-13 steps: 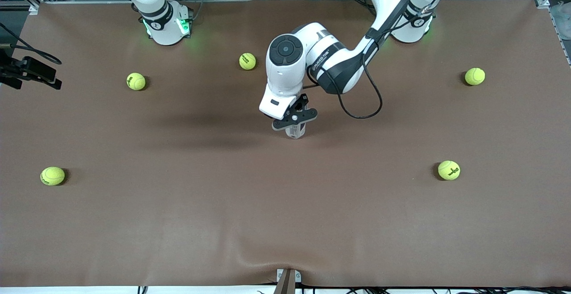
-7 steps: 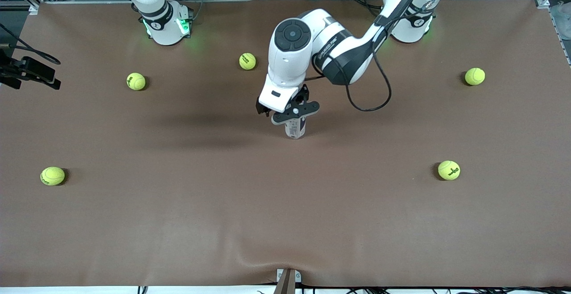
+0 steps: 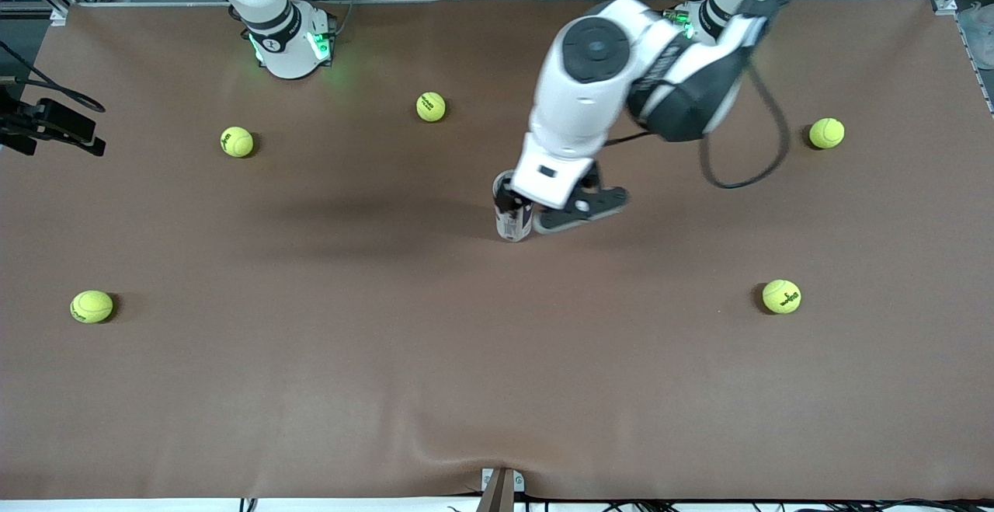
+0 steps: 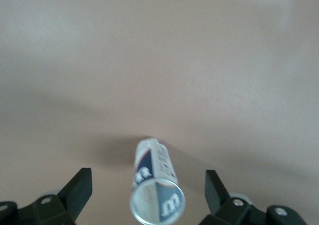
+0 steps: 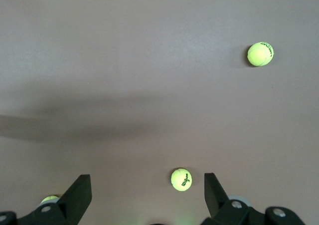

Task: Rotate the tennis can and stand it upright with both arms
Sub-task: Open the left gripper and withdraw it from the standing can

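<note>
The tennis can (image 3: 512, 219) stands upright on the brown table mat, near its middle. In the left wrist view I look down on the can's (image 4: 155, 187) silver rim and navy-white label. My left gripper (image 3: 547, 210) hangs open over it, and in the left wrist view this gripper (image 4: 148, 180) has both fingers well apart from the can. My right gripper (image 5: 147, 182) is open and holds nothing; it shows at the left edge of the front view.
Several yellow-green tennis balls lie scattered on the mat, the closest to the can being one ball (image 3: 431, 106) farther from the front camera. Another ball (image 5: 181, 179) lies on the mat below the right gripper. A black device (image 3: 50, 125) sits at the right arm's end.
My left gripper has opened and let go of the can, then risen and swung toward the left arm's base. The can stays upright in place. The right arm has not moved.
</note>
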Robot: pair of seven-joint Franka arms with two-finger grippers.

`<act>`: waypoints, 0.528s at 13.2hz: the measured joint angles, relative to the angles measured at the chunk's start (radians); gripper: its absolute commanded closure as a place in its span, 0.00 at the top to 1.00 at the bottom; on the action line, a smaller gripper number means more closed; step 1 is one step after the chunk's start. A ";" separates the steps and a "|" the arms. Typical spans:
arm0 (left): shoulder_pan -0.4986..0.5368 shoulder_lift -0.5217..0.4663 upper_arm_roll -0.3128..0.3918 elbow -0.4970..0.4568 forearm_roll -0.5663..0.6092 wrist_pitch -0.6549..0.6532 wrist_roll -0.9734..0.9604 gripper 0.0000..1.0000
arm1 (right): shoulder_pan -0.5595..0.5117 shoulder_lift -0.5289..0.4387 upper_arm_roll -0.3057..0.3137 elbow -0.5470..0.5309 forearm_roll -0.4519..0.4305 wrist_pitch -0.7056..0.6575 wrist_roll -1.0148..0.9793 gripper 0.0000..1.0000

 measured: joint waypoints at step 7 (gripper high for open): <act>0.205 -0.040 -0.014 0.000 0.000 -0.017 0.194 1.00 | 0.000 0.000 0.002 0.000 0.000 0.000 0.000 1.00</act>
